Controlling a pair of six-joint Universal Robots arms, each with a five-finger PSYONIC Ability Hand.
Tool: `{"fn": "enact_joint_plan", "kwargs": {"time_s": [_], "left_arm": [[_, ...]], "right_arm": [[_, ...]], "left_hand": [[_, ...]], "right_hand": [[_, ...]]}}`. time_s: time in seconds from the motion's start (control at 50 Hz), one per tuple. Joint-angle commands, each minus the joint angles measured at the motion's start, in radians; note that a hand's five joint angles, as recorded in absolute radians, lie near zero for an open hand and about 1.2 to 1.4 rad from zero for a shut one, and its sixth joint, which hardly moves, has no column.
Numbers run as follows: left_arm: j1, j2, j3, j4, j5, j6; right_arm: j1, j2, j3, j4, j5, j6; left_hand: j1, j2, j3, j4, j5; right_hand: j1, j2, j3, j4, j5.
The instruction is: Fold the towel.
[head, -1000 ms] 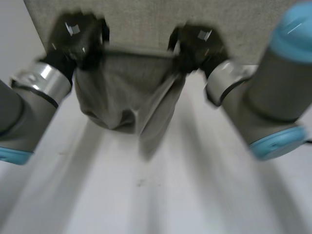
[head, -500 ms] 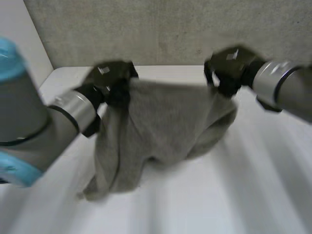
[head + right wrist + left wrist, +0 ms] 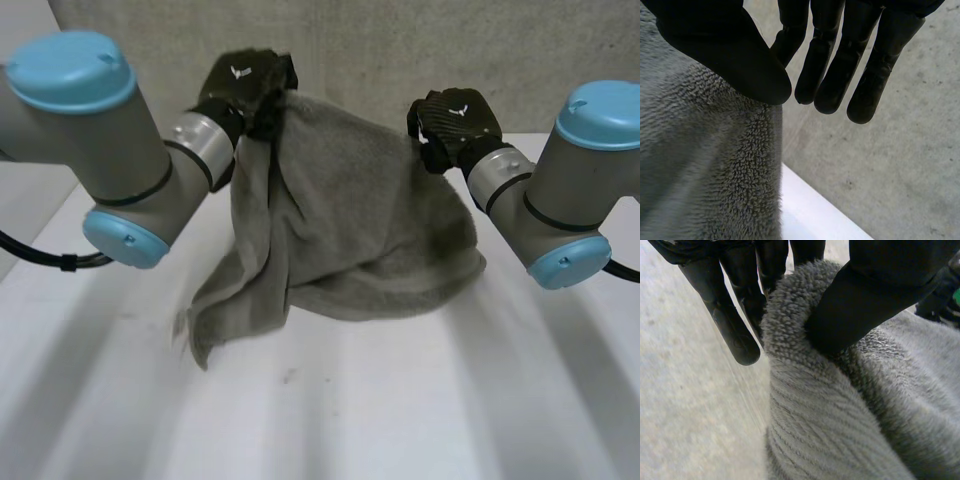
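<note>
At the left, the left arm (image 3: 95, 150) reached up and across the white table (image 3: 420, 410), and its left hand (image 3: 245, 82) was raised in front of the grey wall (image 3: 400, 45) behind. That hand was closed on the top left corner of the towel (image 3: 350, 220). In the left wrist view its thumb (image 3: 865, 305) pressed a bunched roll of terry cloth against the fingers (image 3: 765, 295) behind it, while one outer finger stood straight and free beside the cloth. From this corner the grey towel hung in the air between the two hands, its top edge sloping down from the higher left hand to the lower right one. A loose corner dangled lowest on the left side, and the middle sagged in a thick rounded fold down towards the table; whether that fold rested on the surface could not be told. At the right, the right hand (image 3: 455, 118) gripped the towel's other top corner, with the right arm (image 3: 560, 190) bent behind it. In the right wrist view its thumb (image 3: 735, 60) lay pressed on the towel's edge, pinching it against the nearest finger, and the remaining fingers (image 3: 860, 75) were nearly straight and close together, clear of the cloth, with the wall beyond them.
</note>
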Motion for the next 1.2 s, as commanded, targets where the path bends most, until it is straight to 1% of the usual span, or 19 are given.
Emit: {"fn": "enact_joint_plan", "kwargs": {"time_s": [0.02, 0.06, 0.18, 0.22, 0.3, 0.32, 0.34, 0.36, 0.38, 0.4, 0.46, 0.56, 0.76, 0.98, 1.12, 1.14, 1.16, 1.18, 1.2], "left_arm": [[-0.012, 0.101, -0.124, -0.017, 0.000, -0.001], [-0.015, 0.168, -0.252, -0.023, 0.000, 0.002], [-0.017, 0.267, -0.463, -0.016, 0.001, 0.005], [-0.017, 0.340, -0.581, -0.007, 0.003, 0.014], [-0.017, 0.392, -0.656, 0.003, 0.003, 0.029], [-0.017, 0.409, -0.679, 0.006, 0.003, 0.040], [-0.017, 0.409, -0.679, 0.006, 0.003, 0.040], [-0.015, 0.420, -0.694, 0.007, 0.003, 0.051], [-0.015, 0.428, -0.705, 0.009, 0.001, 0.061], [-0.015, 0.428, -0.705, 0.009, 0.001, 0.062], [-0.013, 0.431, -0.711, 0.007, 0.000, 0.072], [-0.007, 0.432, -0.715, 0.001, -0.002, 0.072], [-0.004, 0.454, -0.736, 0.004, 0.000, 0.075], [0.006, 0.466, -0.739, 0.004, 0.000, 0.075], [0.019, 0.469, -0.739, 0.006, 0.000, 0.074], [0.019, 0.469, -0.739, 0.006, 0.000, 0.074], [0.019, 0.469, -0.739, 0.006, 0.000, 0.074], [0.019, 0.469, -0.739, 0.006, 0.000, 0.074], [0.019, 0.469, -0.738, 0.006, 0.000, 0.074]], "right_arm": [[0.005, -0.029, 0.053, 0.075, -0.035, 0.019], [0.000, -0.048, 0.107, 0.136, -0.075, 0.017], [-0.035, -0.082, 0.228, 0.283, -0.161, 0.013], [-0.051, -0.090, 0.254, 0.318, -0.174, 0.011], [-0.068, -0.101, 0.294, 0.360, -0.191, 0.010], [-0.074, -0.102, 0.306, 0.363, -0.190, 0.010], [-0.080, -0.105, 0.317, 0.360, -0.185, 0.011], [-0.080, -0.105, 0.317, 0.360, -0.185, 0.011], [-0.084, -0.105, 0.326, 0.355, -0.184, 0.014], [-0.084, -0.105, 0.326, 0.355, -0.184, 0.014], [-0.089, -0.101, 0.343, 0.323, -0.181, 0.024], [-0.106, -0.101, 0.342, 0.285, -0.179, 0.024], [-0.164, -0.075, 0.271, 0.279, -0.171, 0.019], [-0.180, 0.036, 0.180, 0.286, -0.170, 0.010], [-0.181, 0.145, 0.098, 0.289, -0.159, 0.010], [-0.181, 0.145, 0.098, 0.289, -0.159, 0.010], [-0.181, 0.154, 0.092, 0.289, -0.158, 0.011], [-0.181, 0.157, 0.090, 0.289, -0.158, 0.011], [-0.181, 0.157, 0.090, 0.289, -0.158, 0.011]], "left_hand": [[0.199, 0.178, 0.180, 0.179, 0.188], [0.199, 0.178, 0.180, 0.179, 0.188], [0.199, 0.178, 0.180, 0.179, 0.188], [0.199, 0.178, 0.180, 0.179, 0.188], [0.199, 0.178, 0.180, 0.179, 0.188], [0.199, 0.178, 0.180, 0.179, 0.188], [0.199, 0.178, 0.180, 0.179, 0.188], [0.199, 0.178, 0.180, 0.179, 0.188], [0.199, 0.178, 0.180, 0.179, 0.188], [0.199, 0.178, 0.180, 0.179, 0.188], [0.199, 0.178, 0.180, 0.179, 0.188], [0.199, 0.178, 0.180, 0.179, 0.188], [0.199, 0.178, 0.180, 0.179, 0.188], [0.199, 0.178, 0.180, 0.179, 0.188], [0.199, 0.178, 0.180, 0.179, 0.188], [0.199, 0.178, 0.180, 0.179, 0.188], [0.199, 0.178, 0.180, 0.179, 0.188], [0.199, 0.178, 0.180, 0.179, 0.188], [0.199, 0.178, 0.180, 0.179, 0.188]], "right_hand": [[0.003, 0.182, 0.181, 0.179, 0.186], [0.003, 0.182, 0.181, 0.179, 0.186], [0.003, 0.182, 0.181, 0.179, 0.186], [0.003, 0.182, 0.181, 0.179, 0.186], [0.003, 0.182, 0.181, 0.179, 0.186], [-0.158, 0.020, 0.020, 0.018, 0.025], [-0.410, -0.231, -0.232, -0.234, -0.227], [-0.412, -0.234, -0.234, -0.236, -0.229], [-0.564, -0.385, -0.386, -0.388, -0.381], [-0.565, -0.387, -0.387, -0.389, -0.382], [-0.949, -0.770, -0.771, -0.773, -0.766], [-1.035, -0.856, -0.857, -0.859, -0.852], [-1.032, -0.853, -0.854, -0.856, -0.849], [-0.988, -0.809, -0.810, -0.812, -0.805], [-0.660, -0.481, -0.482, -0.484, -0.477], [-0.659, -0.480, -0.481, -0.483, -0.476], [-0.537, -0.358, -0.359, -0.361, -0.354], [-0.309, -0.130, -0.131, -0.133, -0.126], [-0.307, -0.128, -0.129, -0.131, -0.124]]}}
